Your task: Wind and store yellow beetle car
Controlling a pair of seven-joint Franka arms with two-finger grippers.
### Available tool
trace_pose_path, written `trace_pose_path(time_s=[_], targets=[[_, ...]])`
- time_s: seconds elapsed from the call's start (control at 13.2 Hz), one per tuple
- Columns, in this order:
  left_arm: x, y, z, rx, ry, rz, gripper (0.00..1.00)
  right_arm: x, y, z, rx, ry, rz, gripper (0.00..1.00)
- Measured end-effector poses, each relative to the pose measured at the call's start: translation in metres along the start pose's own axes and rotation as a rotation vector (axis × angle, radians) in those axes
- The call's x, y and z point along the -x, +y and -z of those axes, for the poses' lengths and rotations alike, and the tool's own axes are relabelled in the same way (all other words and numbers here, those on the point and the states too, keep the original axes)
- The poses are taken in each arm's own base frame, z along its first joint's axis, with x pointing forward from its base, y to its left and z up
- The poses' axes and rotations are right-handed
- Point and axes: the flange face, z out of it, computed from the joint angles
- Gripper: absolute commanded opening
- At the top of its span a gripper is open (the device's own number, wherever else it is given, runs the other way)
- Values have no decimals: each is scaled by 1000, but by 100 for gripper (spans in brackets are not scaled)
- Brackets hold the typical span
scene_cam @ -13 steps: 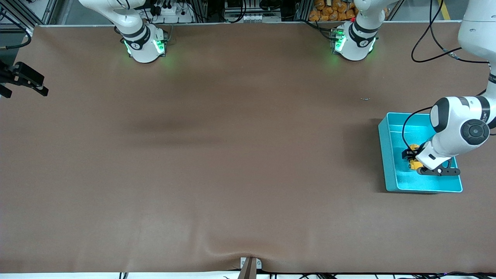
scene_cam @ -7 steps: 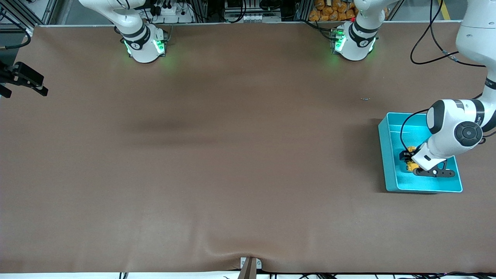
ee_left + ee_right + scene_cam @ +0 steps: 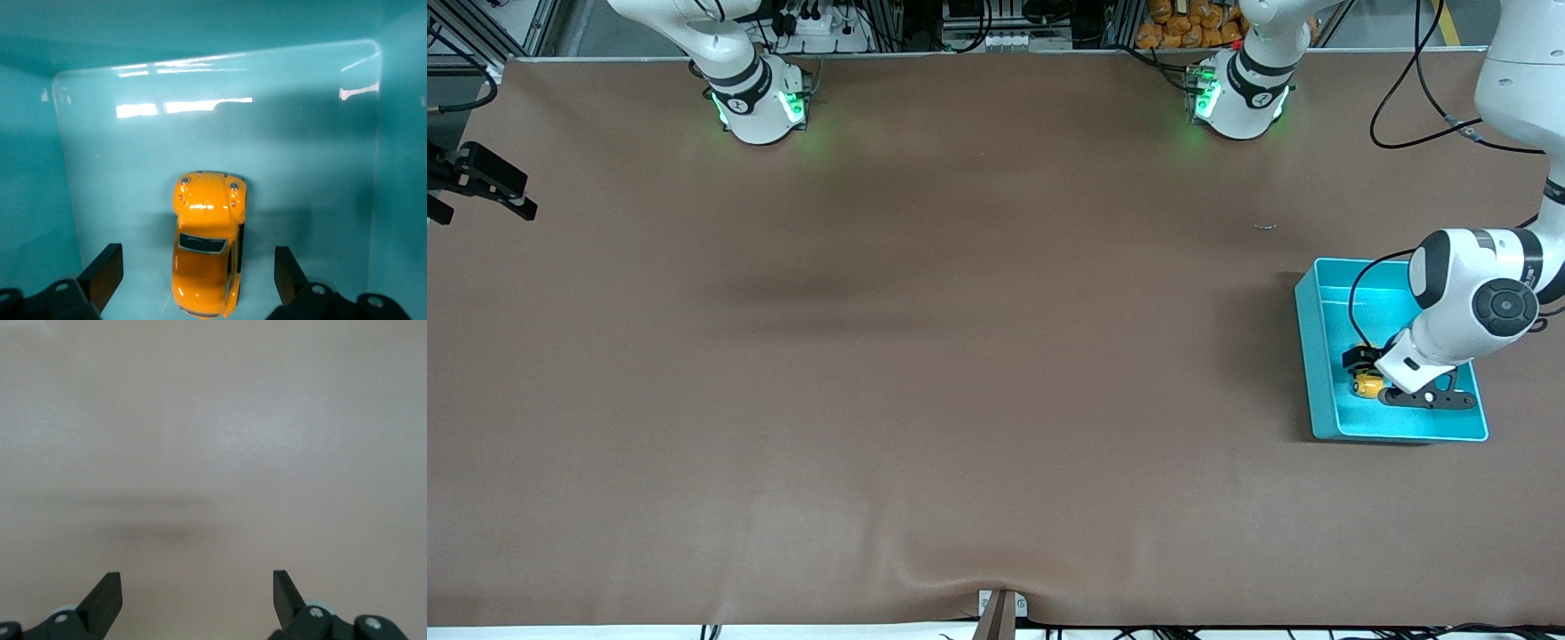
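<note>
The yellow beetle car (image 3: 208, 250) lies on its wheels on the floor of the teal bin (image 3: 307, 147). My left gripper (image 3: 197, 257) is open and low inside the bin, one finger on each side of the car with a gap to each. In the front view the car (image 3: 1368, 386) shows just under the left gripper (image 3: 1360, 369), in the part of the bin (image 3: 1307, 356) nearer the camera. My right gripper (image 3: 197, 583) is open and empty over bare brown table, and that arm waits.
The teal bin stands at the left arm's end of the table, with its walls close around the left gripper. A small dark speck (image 3: 1264, 226) lies on the brown mat (image 3: 960, 356) between the bin and the left arm's base.
The left gripper has opened low in the bin and let go of the car. The car now rests on the bin floor between open fingers.
</note>
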Motion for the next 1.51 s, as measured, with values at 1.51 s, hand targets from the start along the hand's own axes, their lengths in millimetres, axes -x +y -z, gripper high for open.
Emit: trace_pose_path(time_s=[1.51], targets=[[27,87,302,103,5,75,100,1,9,0,1,0,-17,100]])
